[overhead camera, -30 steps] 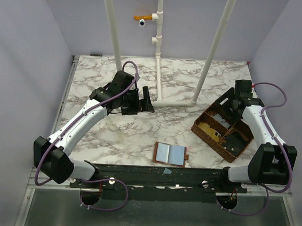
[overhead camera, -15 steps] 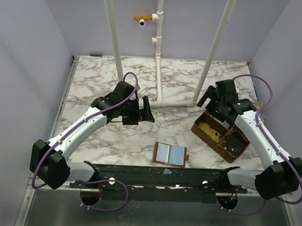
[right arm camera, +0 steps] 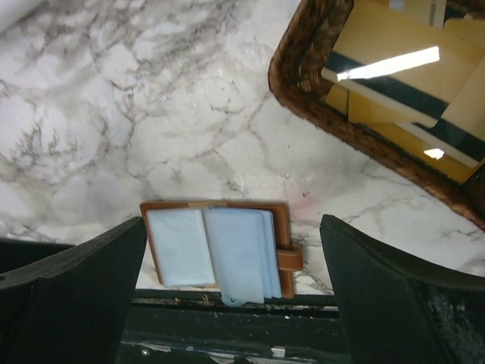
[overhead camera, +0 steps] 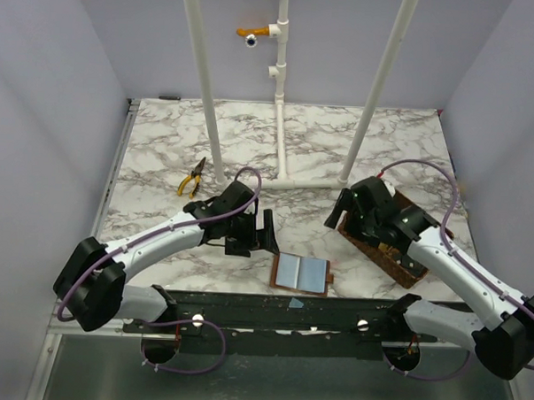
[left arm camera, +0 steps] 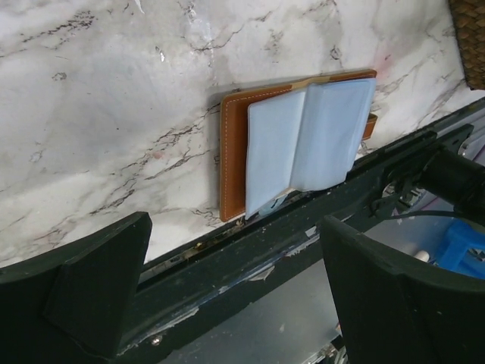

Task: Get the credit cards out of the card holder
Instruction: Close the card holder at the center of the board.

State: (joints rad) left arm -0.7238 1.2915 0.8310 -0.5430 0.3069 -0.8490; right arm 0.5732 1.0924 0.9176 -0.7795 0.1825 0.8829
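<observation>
The card holder (overhead camera: 300,274) lies open at the table's near edge, brown leather with blue-grey clear pockets facing up. In the left wrist view the card holder (left arm camera: 299,140) sits ahead of my open left gripper (left arm camera: 235,288). In the right wrist view the card holder (right arm camera: 220,246) lies between the fingers of my open right gripper (right arm camera: 231,292), well below them. Yellowish credit cards (right arm camera: 394,61) with dark stripes lie in the woven basket (right arm camera: 303,83). My left gripper (overhead camera: 270,236) hovers left of the holder, my right gripper (overhead camera: 337,212) above and right of it. Neither holds anything.
The brown woven basket (overhead camera: 404,264) stands at the right, partly covered by my right arm. Yellow-handled pliers (overhead camera: 193,178) lie at the left middle. White pipe posts (overhead camera: 283,103) rise at the back. A dark rail (overhead camera: 289,309) runs along the near edge.
Both arms swung toward the card holder. The right gripper left the basket and moved left and nearer. The left arm drew back and down, uncovering the pliers.
</observation>
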